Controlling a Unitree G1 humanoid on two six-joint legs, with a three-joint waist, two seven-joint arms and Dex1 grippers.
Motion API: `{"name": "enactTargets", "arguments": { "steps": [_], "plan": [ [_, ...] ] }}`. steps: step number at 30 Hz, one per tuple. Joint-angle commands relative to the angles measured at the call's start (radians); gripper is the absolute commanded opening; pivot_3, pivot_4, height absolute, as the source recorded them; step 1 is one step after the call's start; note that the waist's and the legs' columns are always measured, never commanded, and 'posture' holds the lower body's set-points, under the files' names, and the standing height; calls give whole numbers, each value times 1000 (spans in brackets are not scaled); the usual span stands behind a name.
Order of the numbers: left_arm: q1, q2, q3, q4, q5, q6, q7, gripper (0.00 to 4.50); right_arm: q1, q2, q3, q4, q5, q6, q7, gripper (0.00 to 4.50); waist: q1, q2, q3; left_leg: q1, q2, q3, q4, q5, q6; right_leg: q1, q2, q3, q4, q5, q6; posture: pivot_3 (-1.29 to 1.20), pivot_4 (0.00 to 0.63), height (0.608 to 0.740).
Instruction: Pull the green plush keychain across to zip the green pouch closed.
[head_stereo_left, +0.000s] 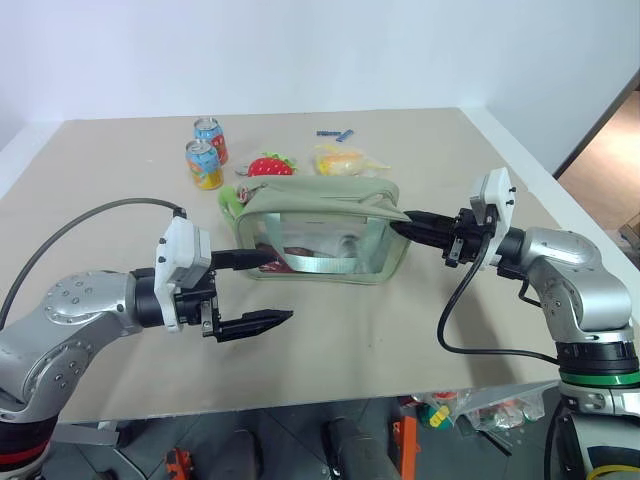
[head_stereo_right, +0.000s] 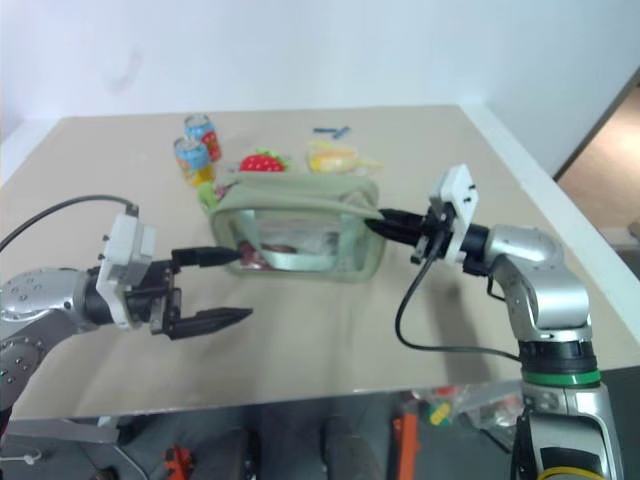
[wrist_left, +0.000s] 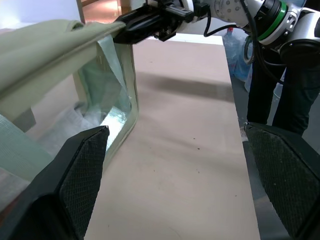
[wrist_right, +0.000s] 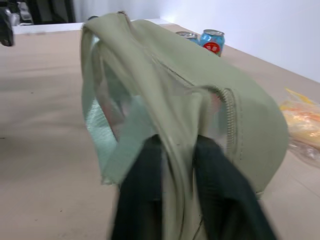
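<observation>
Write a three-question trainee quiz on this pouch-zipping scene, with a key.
1. True or false: the right gripper is shut on the end of the green pouch.
2. Which things stand on the table just beyond the green plush keychain? A) two drink cans B) a mug C) a book
3. Fill in: the left gripper is ____, with one finger at the pouch's clear side window.

Key: 1 true. 2 A, the two drink cans. 3 open.
</observation>
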Motion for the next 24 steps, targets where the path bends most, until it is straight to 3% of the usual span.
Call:
{"name": "enactTargets", "arguments": {
  "steps": [1,14,18,24],
  "plan": [
    [11,6,20,-20,8,-16,1,4500,-32,-3,1,-25,11,-63,49,29,0,0,0,0,0,0,0,0,0,0,0,0,0,0,0,0,150,740],
    [41,1,28,-32,25,-27,6,4500,-171,26,16,122,7,-231,234,29,0,0,0,0,0,0,0,0,0,0,0,0,0,0,0,0,150,740],
    [44,-2,28,-36,29,-30,14,4500,-164,32,26,178,-32,-295,242,29,1,0,0,-1,0,0,0,0,0,0,0,0,0,0,0,0,150,740],
    [62,0,39,-45,31,-36,18,4500,-166,24,-5,155,6,-246,199,29,0,0,0,0,0,0,0,0,0,0,0,0,0,0,0,0,150,740]
  ]
}}
